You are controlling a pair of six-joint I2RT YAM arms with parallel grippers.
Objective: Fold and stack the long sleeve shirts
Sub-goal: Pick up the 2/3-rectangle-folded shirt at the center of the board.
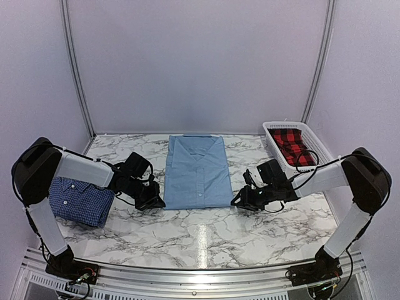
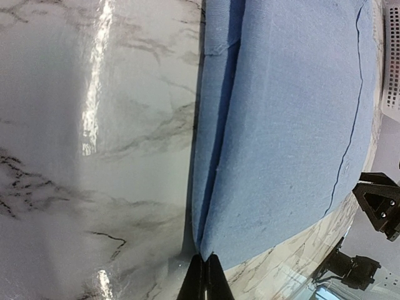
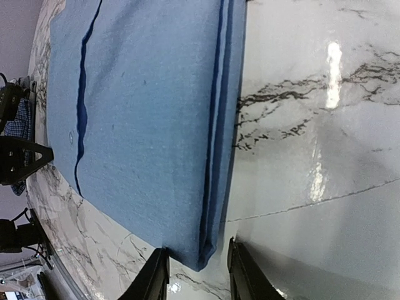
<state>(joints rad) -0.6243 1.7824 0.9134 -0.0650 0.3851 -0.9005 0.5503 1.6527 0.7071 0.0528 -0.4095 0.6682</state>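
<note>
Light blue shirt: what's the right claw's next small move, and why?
Probably close the right claw on the near corner of the light blue shirt: its jaws straddle that corner without gripping, while the left claw is shut at the other near corner.

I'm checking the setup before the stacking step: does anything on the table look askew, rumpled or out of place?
Nothing stands out. The light blue shirt lies folded flat and square in the middle, the dark blue checked shirt sits folded at the far left, and a red plaid cloth lies inside the white basket.
</note>
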